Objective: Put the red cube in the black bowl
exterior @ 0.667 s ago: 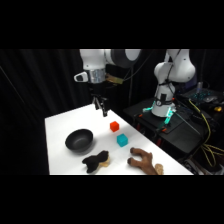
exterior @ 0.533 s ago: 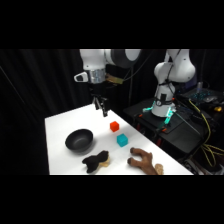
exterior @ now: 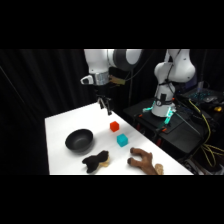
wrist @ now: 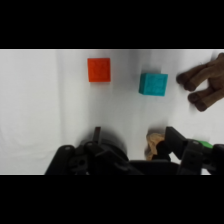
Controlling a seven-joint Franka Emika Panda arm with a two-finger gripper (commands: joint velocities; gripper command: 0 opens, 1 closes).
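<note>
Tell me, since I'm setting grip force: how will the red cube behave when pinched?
The red cube looks solid with flat, square faces, so it probably stays stiff and won't roll. It is small beside the black bowl, so likely light. Its smooth-looking sides might slip under a weak pinch.

The arm reaches over from the base — gripper (exterior: 105,105) hanging high, pointing down.
</note>
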